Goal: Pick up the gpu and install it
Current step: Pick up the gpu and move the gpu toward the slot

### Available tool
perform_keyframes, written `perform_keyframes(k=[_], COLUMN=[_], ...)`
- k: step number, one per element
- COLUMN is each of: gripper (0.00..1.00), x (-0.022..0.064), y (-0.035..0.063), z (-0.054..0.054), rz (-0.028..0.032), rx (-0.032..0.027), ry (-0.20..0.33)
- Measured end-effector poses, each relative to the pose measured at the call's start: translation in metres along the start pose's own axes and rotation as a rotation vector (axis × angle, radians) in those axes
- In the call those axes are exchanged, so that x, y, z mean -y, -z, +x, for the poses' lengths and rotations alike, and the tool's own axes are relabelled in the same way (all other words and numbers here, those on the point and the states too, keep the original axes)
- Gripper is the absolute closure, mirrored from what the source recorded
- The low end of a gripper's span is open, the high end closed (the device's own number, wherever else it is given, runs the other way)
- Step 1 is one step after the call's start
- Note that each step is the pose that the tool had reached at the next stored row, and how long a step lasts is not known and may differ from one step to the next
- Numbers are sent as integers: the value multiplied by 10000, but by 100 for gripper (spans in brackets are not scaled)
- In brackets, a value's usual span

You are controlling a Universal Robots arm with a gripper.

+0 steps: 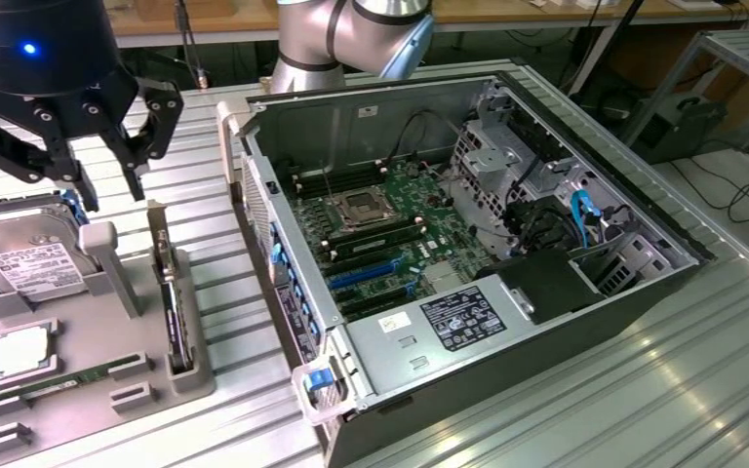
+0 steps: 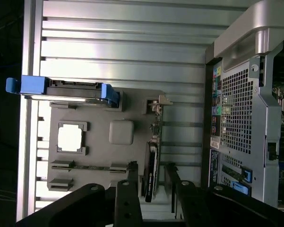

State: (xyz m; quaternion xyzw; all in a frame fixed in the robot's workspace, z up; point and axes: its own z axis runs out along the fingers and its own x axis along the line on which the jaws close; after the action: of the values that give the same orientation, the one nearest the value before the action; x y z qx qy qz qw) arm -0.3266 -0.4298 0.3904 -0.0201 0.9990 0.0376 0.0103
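We logged one ribbed metal worktop (image 1: 687, 390). It carried a grey parts tray (image 1: 91, 333) at the exterior view's left and an open computer case (image 1: 348, 122) near it, not touching.

Open air above the gpu (image 1: 165, 292); gray post (image 1: 105, 261) and hard drive (image 1: 26, 261) seemingly crowd one side.

Strong glare on the ribbed table (image 2: 113, 66), dim shadow inside the computer case (image 1: 348, 132)
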Motion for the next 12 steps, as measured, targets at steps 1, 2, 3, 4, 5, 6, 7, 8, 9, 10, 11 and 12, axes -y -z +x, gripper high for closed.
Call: perform_keyframes(k=[1,2,3,4,5,6,7,8,9,10,11,12], gripper=[64,58,34,28,28,22,22,22,22,22,22,22], x=[0,0,0,0,0,0,0,0,0,0,0,0], y=[0,0,0,0,0,0,0,0,0,0,0,0], z=[0,0,1,1,1,1,1,1,1,1,1,1], rz=[0,0,0,0,0,0,0,0,0,0,0,0], rx=[0,0,0,0,0,0,0,0,0,0,-1,-2], ry=[0,0,0,0,0,0,0,0,0,0,0,14])
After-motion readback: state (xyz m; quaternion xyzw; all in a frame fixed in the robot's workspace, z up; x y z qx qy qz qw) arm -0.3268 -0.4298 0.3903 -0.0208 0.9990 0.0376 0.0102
